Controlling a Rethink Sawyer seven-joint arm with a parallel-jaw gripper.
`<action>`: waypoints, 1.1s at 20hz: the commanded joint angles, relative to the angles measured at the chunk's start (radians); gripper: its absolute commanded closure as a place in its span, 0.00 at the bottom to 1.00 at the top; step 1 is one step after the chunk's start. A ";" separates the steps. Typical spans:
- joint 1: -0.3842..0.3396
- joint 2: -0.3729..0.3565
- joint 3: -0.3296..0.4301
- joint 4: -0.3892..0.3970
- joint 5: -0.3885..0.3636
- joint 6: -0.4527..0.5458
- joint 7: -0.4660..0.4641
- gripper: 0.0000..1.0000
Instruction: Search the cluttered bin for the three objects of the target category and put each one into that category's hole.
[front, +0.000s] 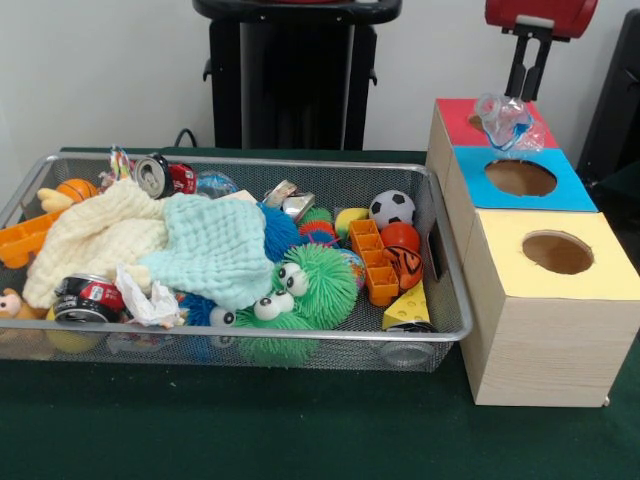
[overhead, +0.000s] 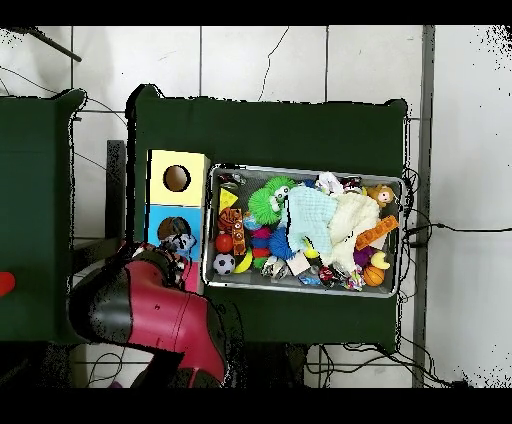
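You are looking across a dark green table at a wide wire mesh bin (front: 440, 240) packed with toys. Just beside it, on the picture's right, stands a long wooden box (front: 545, 345) with three round holes, topped red at the far end, blue in the middle and yellow nearest you. The robot's gripper (front: 510, 112) hangs over the red section, clamped on a crinkled clear plastic bottle (front: 503, 124) with a blue label, which sits just above the red top, close to the blue section's edge. Inside the bin, a cream cloth (front: 95, 235) and a pale green cloth (front: 215, 245) cover the middle. Around them you find red-and-silver drink cans (front: 85, 297), a green spiky ball with eyes (front: 305, 285), a small soccer ball (front: 391, 208) and a yellow cheese wedge (front: 408, 308). From overhead, the red arm (overhead: 150, 305) reaches in over the box's end.
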 joint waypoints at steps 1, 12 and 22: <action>-0.019 0.054 0.010 -0.035 0.040 0.117 0.286 1.00; -0.012 0.067 0.007 -0.046 0.043 0.117 0.287 1.00; -0.009 0.080 -0.001 -0.066 0.050 0.125 0.290 1.00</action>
